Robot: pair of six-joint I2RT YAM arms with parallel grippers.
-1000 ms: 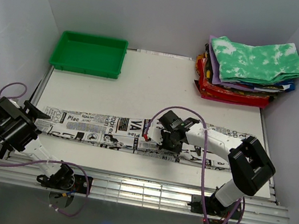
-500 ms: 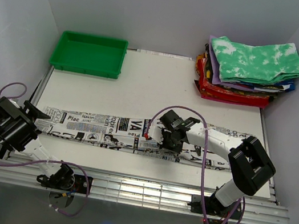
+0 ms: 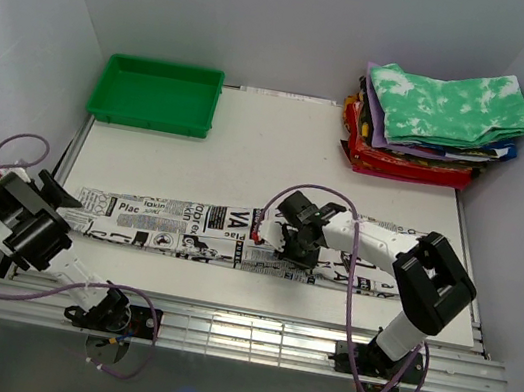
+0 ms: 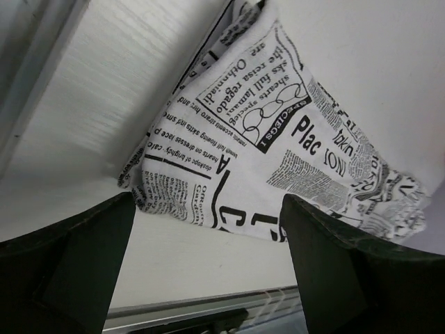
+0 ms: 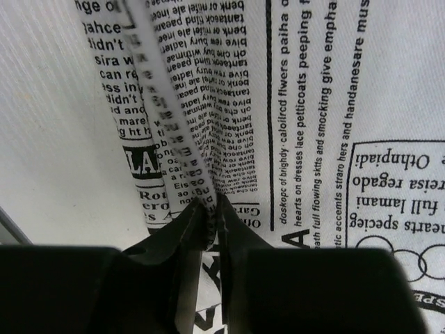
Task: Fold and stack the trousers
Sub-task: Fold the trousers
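The trousers (image 3: 170, 226), white cloth printed with newspaper text, lie stretched in a long band across the front of the table. My right gripper (image 3: 272, 242) is down on their middle, shut on a pinched ridge of the trousers (image 5: 182, 149) that stands up between the fingertips (image 5: 191, 216). My left gripper (image 3: 66, 199) hovers at the band's left end, open, with nothing between its fingers (image 4: 76, 257). The left wrist view shows the trousers' end (image 4: 271, 132) lying just beyond them.
A green tray (image 3: 158, 94) sits at the back left. A stack of folded clothes (image 3: 432, 125), topped by a green-and-white tie-dye piece, stands at the back right. The table's metal front rail (image 3: 238, 334) runs below the trousers.
The left gripper has turned and risen slightly near the table's left edge. The right gripper has stayed in place on the cloth while pinching it.
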